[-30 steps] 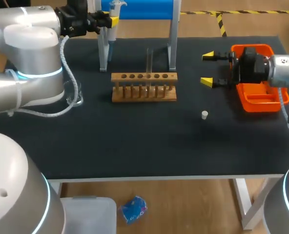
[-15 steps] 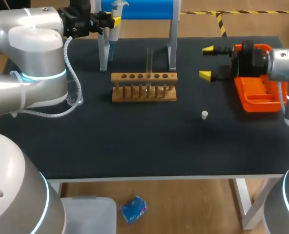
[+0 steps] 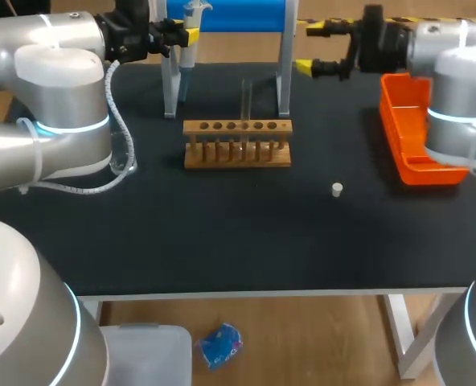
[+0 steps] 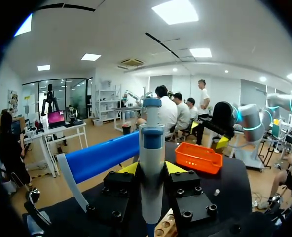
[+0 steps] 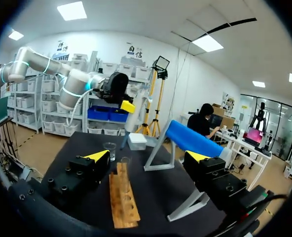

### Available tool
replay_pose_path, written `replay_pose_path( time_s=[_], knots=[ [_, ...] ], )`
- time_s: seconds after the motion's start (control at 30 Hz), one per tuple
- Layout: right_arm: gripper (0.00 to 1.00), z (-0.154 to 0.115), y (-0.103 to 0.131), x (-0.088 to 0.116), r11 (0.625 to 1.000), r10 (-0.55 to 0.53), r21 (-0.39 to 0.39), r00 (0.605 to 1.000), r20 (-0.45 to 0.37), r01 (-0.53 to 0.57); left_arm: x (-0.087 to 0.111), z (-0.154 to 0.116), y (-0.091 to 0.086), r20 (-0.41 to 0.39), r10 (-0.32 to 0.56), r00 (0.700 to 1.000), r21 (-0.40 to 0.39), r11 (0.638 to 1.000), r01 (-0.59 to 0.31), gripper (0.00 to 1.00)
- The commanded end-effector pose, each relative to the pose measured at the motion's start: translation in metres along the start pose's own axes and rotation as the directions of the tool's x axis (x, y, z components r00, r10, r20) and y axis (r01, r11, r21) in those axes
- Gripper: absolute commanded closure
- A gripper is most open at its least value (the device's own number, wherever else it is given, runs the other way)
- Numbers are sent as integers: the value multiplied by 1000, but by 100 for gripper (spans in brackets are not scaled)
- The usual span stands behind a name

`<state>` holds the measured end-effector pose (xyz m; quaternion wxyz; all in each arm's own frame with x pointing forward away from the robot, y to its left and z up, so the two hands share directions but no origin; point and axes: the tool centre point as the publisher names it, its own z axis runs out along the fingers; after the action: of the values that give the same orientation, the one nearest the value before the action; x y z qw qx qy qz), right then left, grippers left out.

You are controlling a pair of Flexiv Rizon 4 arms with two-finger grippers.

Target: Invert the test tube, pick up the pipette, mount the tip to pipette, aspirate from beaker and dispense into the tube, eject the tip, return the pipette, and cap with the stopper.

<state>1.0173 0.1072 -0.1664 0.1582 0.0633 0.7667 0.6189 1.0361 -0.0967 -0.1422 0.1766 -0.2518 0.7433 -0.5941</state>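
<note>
My left gripper (image 3: 187, 35) is shut on the white and blue pipette (image 3: 186, 44) at the back left, beside the stand's left leg. In the left wrist view the pipette (image 4: 152, 163) stands upright between the yellow tips of that gripper (image 4: 152, 169). A glass test tube (image 3: 246, 100) stands upright in the wooden rack (image 3: 236, 145). The white stopper (image 3: 337, 189) lies on the mat to the rack's right. A glass beaker (image 3: 122, 154) sits at the left, partly behind my left arm's cable. My right gripper (image 3: 313, 48) hangs open and empty at the back, right of the stand; its wrist view faces the rack (image 5: 122, 197).
A stand with a blue bar (image 3: 230, 14) on grey legs (image 3: 285, 76) rises behind the rack. An orange tray (image 3: 415, 133) lies at the right edge, under my right arm. The black mat (image 3: 238, 233) covers the table in front of the rack.
My right arm has swung from beside the orange tray toward the back and left, ending near the stand's right leg, fingers still wide. The left arm with the pipette has barely shifted.
</note>
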Motion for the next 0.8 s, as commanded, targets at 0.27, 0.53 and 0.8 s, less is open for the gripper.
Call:
replay_pose_path(
  time_s=[0.27, 0.53, 0.8],
  knots=[
    [0, 64, -5, -44, 998, 15, 64, 999, -31, -13, 0, 0, -1, -1, 0, 1000, -1, 1000, 0, 100],
    [0, 72, -1, -39, 997, 40, 70, 999, -14, -39, 0, 0, -1, -1, 0, 1000, -1, 1000, 0, 100],
    [0, 80, -1, -28, 996, 56, 69, 998, -2, -56, 0, 0, -1, -1, 0, 1000, -1, 1000, 0, 100]
  ],
)
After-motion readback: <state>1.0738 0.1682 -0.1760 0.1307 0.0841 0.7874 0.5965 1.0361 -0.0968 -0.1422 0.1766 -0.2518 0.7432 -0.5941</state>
